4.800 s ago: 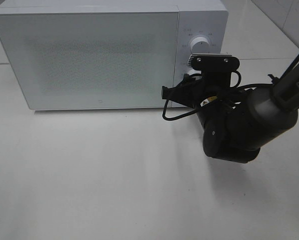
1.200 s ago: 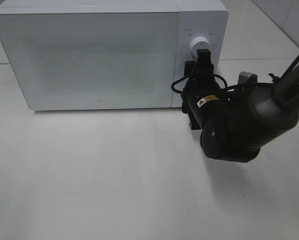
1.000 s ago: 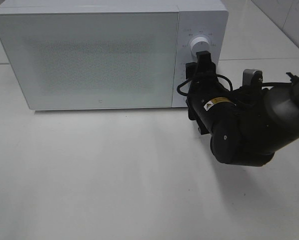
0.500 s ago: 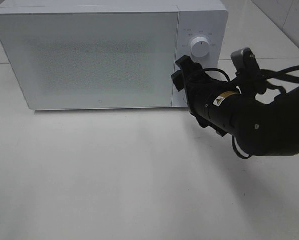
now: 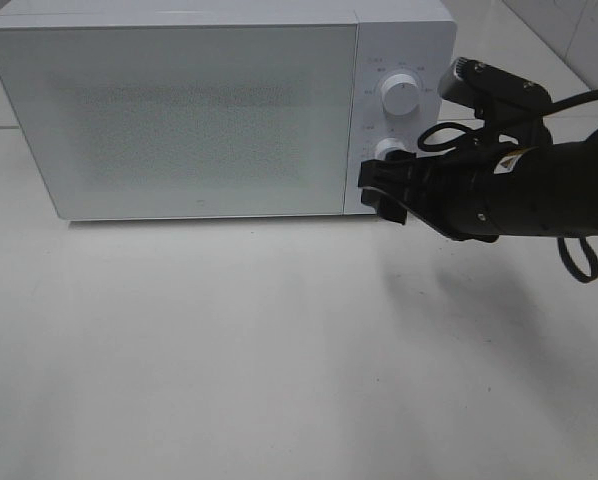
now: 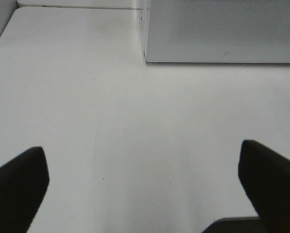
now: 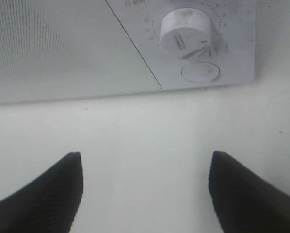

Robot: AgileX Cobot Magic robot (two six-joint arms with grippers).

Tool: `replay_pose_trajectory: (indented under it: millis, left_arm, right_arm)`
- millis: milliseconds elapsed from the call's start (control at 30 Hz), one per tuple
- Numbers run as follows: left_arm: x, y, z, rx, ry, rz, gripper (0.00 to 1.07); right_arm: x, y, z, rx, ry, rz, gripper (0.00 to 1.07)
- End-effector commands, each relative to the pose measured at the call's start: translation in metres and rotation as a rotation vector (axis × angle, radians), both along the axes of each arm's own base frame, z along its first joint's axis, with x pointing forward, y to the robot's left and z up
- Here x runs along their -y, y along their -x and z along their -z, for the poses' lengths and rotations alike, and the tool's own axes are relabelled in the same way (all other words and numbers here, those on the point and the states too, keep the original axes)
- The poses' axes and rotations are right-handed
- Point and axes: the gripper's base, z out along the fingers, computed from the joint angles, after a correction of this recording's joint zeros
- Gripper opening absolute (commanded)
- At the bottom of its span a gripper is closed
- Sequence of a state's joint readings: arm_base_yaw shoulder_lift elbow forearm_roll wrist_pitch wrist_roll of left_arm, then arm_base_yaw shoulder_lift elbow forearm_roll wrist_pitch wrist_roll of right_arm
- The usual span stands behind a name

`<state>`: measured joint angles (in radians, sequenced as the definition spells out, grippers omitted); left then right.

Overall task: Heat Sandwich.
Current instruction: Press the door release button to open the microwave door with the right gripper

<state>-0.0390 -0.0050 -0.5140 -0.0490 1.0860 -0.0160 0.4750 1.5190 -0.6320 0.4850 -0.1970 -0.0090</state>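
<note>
Table (image 5: 229,350); right arm (image 5: 539,190) level, jaws spread, facing microwave (image 5: 179,110).

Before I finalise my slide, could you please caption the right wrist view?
Right fingers, spread open, face the closed microwave's dial and round button.

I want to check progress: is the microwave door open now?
No, the microwave door lies shut, flush with the control panel beside it.
</note>
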Motion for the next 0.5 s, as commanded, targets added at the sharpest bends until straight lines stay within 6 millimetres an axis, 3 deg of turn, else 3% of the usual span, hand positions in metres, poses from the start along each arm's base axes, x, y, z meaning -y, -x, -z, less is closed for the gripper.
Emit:
replay_pose_trajectory:
  millis: [33,300,500]
  left_arm:
    - [0.001,0.002,-0.001,0.029,0.012,0.001,1.0]
    - [0.001,0.002,-0.001,0.029,0.012,0.001,1.0]
    - [0.001,0.002,-0.001,0.029,0.012,0.001,1.0]
  right_arm:
    - [0.007,0.005,-0.006,-0.017,0.082,-0.094,0.7]
    - [0.028,0.023,-0.024,-0.082,0.194,-0.241,0.7]
    - [0.038,0.047,-0.043,-0.116,0.3,-0.357,0.7]
